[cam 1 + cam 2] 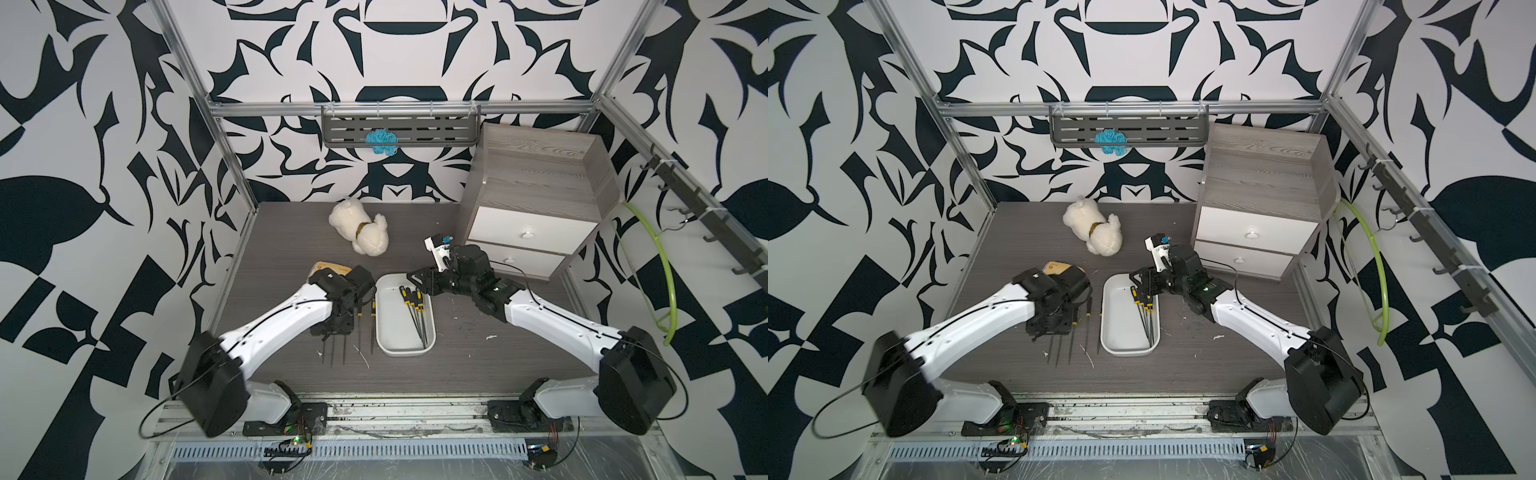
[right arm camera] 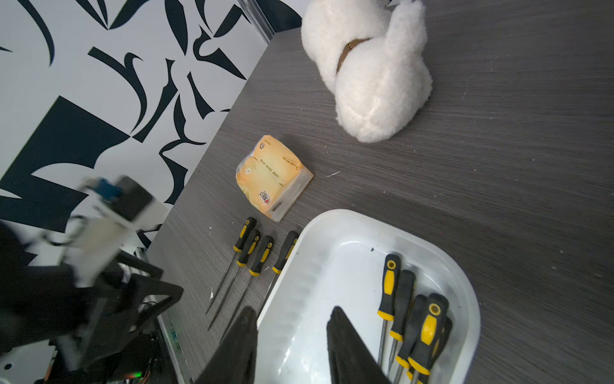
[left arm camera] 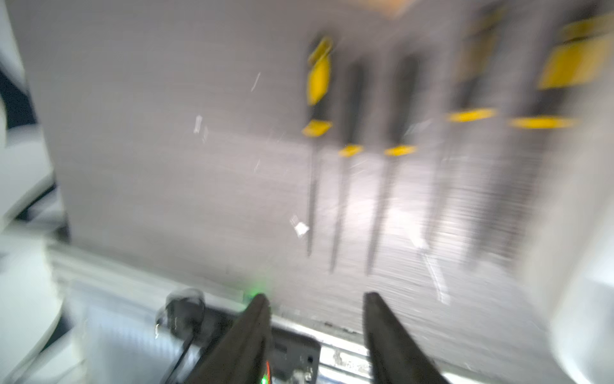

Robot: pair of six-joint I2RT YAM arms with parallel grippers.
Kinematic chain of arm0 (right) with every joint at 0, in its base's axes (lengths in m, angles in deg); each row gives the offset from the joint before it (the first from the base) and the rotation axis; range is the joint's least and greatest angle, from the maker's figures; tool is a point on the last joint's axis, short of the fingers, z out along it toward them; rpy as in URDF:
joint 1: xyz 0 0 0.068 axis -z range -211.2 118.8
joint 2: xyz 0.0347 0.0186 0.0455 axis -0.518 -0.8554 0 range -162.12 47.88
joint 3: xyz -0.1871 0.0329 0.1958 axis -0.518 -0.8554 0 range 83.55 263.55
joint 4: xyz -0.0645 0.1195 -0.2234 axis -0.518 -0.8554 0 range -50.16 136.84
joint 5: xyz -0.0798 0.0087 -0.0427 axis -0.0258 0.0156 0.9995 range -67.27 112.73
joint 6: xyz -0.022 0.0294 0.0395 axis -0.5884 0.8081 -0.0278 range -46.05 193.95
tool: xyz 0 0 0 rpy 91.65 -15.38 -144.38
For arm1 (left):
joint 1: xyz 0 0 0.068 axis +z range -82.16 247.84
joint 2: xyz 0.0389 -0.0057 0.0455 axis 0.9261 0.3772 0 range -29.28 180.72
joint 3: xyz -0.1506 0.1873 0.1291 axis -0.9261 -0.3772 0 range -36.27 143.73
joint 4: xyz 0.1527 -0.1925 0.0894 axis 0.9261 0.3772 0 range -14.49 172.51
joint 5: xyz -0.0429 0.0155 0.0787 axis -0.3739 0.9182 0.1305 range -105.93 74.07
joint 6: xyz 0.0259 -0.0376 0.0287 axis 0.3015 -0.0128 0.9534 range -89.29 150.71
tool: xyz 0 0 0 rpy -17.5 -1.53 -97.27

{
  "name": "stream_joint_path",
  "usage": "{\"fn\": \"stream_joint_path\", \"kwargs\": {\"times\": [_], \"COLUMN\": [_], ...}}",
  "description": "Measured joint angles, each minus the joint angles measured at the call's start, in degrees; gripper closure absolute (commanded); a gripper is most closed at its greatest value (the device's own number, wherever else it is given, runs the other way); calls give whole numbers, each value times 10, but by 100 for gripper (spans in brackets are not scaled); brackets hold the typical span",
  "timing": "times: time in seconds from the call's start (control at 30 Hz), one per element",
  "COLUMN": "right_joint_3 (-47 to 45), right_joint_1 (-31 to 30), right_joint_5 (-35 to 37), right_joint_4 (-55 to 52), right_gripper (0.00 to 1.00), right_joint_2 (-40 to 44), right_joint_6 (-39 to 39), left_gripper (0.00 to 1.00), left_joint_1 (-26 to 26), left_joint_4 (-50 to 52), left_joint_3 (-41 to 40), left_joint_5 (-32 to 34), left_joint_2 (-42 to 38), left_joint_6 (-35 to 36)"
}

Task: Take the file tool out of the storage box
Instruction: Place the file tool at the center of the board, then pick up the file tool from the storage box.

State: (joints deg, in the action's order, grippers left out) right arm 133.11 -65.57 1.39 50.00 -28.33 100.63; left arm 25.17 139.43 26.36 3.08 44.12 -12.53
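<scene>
both top views look steeply down from high above the near edge of the table [image 1: 291, 249], far enough off to hold all of it and the back wall [image 1: 395, 62]; they share nearly everything, shifted sideways. the left wrist view sits close over the table, blurred, looking past the left fingers [image 3: 246, 342] at the files [image 3: 349, 151] lying there. the right wrist view looks past the right fingers [image 2: 352, 349] over the storage box [image 2: 332, 266] and shares those files.

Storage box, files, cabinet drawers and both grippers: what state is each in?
storage box: upright on the table, files inside
files in the box: bunched along one long wall, not gripped
files on the table: flat in a row beside the box
cabinet drawers: both shut
left gripper: open, empty
right gripper: open, empty, over the box
</scene>
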Motion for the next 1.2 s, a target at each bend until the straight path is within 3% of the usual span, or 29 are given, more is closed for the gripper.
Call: {"fn": "stream_joint_path", "kwargs": {"times": [0.07,0.17,0.27,0.4,0.47,0.6,0.67,0.87,1.2], "right_joint_3": [0,0,0,-14,-26,-40,-44,-59,-68], "right_joint_1": [1,4,9,10,11,11,11,12,12], "right_joint_5": [16,49,71,84,89,101,109,140,152], "right_joint_4": [-23,-54,-76,-95,-106,-132,-138,-143,-142], "right_gripper": [60,60,60,60,60,60,60,60,60], "right_joint_2": [25,75,118,150,156,158,166,214,225], "right_joint_6": [-9,-25,-38,-47,-49,-51,-53,-57,-57], "left_gripper": [24,22,23,32,44,50,61,66,68], "left_joint_1": [14,39,43,38,28,9,0,-27,-36], "left_joint_4": [-76,-171,-285,-391,-426,-430,-415,-372,-349], "left_joint_3": [0,0,-18,-37,-31,11,56,142,171], "left_joint_5": [-43,-115,-194,-269,-268,-239,-223,-152,-116], "left_joint_2": [-63,-89,-74,-16,28,125,182,286,384], "left_joint_6": [35,67,70,57,58,62,73,97,114]}}
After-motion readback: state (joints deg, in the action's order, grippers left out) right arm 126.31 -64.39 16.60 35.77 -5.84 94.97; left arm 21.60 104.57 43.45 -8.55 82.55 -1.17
